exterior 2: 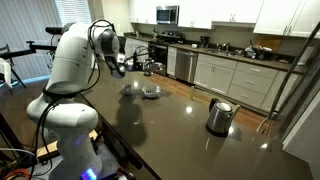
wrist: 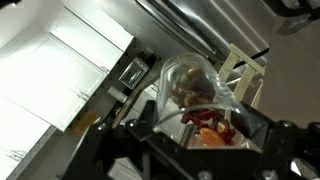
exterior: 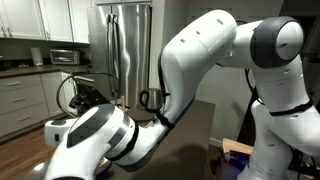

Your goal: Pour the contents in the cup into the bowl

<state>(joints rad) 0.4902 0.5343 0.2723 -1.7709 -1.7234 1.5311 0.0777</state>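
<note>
An exterior view is crowding the arm [exterior: 200, 60], facing the fridge [exterior: 125, 45] at eleven o'clock. An exterior view is standing back, overlooking the table [exterior 2: 170, 125], showing the same arm at ten o'clock. The wrist view is hugging the cup [wrist: 195, 92]

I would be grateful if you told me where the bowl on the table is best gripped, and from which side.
Pinch its rim from above, one finger inside and one outside: the bowl is wide, shallow and sits upright on the table, probably too wide to span.
</note>
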